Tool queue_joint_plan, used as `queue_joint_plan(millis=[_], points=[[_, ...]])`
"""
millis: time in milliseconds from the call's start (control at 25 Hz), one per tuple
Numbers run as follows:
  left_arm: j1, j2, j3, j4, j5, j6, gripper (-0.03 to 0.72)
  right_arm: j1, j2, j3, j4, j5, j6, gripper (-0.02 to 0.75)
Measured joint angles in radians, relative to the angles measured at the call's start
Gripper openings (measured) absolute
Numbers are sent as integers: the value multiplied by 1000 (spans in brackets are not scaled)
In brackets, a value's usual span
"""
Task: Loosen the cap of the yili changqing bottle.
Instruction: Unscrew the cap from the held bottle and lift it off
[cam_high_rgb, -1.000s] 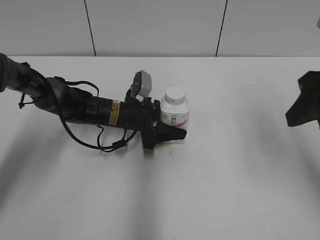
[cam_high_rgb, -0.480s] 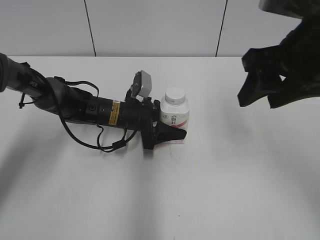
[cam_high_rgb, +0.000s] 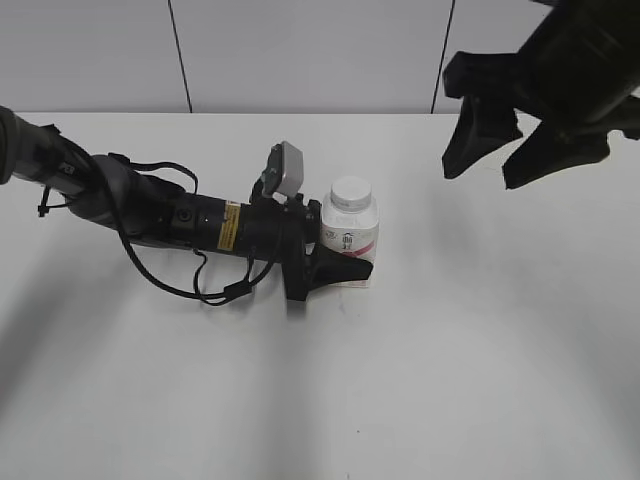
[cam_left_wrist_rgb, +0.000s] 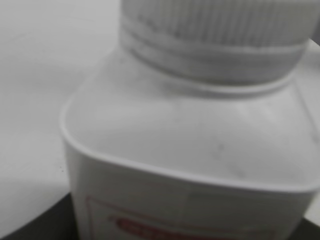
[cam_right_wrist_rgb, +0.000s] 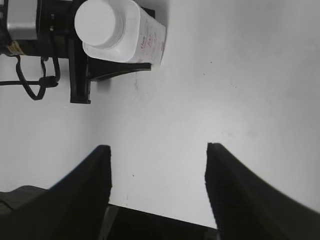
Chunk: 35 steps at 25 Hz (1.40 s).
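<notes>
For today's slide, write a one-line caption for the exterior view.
Left tool grips the bottle, cap on, while the open right tool hangs above the table.

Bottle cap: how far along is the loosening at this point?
Done: the left gripper is clamped on the lower body of the upright bottle, steadying it on the table. In hand: the right gripper hangs open in the air, up and to the right of the bottle, touching nothing. Left: the cap sits on the neck, ungripped, so the twist hasn't begun.
</notes>
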Motion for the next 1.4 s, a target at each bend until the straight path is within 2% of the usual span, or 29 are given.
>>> queue_joint_plan(millis=[440, 680, 1400], points=[[0, 0, 0, 2, -2, 20, 426, 110, 289, -282, 2, 93, 159, 473], [0, 0, 0, 2, -2, 21, 426, 121, 405, -395, -2, 112, 201, 473], [0, 0, 0, 3, -2, 22, 425, 121, 544, -492, -59, 66, 220, 473]])
